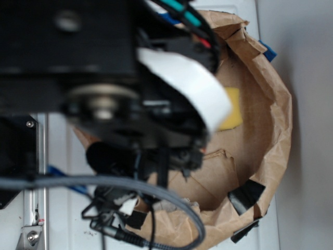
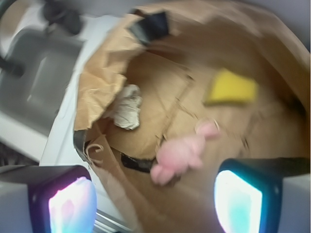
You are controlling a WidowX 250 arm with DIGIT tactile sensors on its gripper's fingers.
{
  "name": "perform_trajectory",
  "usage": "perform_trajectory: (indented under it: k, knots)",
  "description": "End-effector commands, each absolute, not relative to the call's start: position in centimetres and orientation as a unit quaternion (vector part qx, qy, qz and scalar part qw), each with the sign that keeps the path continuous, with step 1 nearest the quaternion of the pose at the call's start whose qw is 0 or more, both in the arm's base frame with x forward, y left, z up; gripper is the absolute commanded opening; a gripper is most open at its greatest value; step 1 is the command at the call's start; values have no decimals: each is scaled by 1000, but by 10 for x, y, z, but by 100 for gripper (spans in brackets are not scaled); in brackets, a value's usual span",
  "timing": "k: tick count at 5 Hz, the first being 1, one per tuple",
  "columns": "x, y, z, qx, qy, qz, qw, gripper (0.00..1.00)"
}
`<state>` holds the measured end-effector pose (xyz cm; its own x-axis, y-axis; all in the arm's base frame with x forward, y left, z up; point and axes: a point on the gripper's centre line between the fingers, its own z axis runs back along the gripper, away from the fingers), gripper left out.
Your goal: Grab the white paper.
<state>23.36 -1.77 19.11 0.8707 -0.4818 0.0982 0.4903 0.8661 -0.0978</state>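
Exterior view looks steeply down from above and behind the arm, so close that the blurred arm blocks most of the left and centre, with the bag at right. Wrist view looks down past both fingertips into the bag, near its floor. Both share the bag interior and sponge.

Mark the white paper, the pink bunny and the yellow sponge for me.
white paper (image 2: 127,107): wrist view, middle of the crumpled wad.
pink bunny (image 2: 179,154): wrist view, its body.
yellow sponge (image 2: 230,87): wrist view, centre of its top face.
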Motion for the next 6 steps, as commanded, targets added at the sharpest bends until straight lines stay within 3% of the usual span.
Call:
perform_trajectory:
  k: [1,2,4,5,6]
  knots:
    - [237,-18,206,-54,-63,-247,966,100]
    - [237,-18,206,-54,-63,-247,966,100]
    - [252,12,172,-75,-54,-262,961,100]
    - [263,27,160,-67,-66,-187,978,100]
    - [278,40,151,-70,-62,-199,976,100]
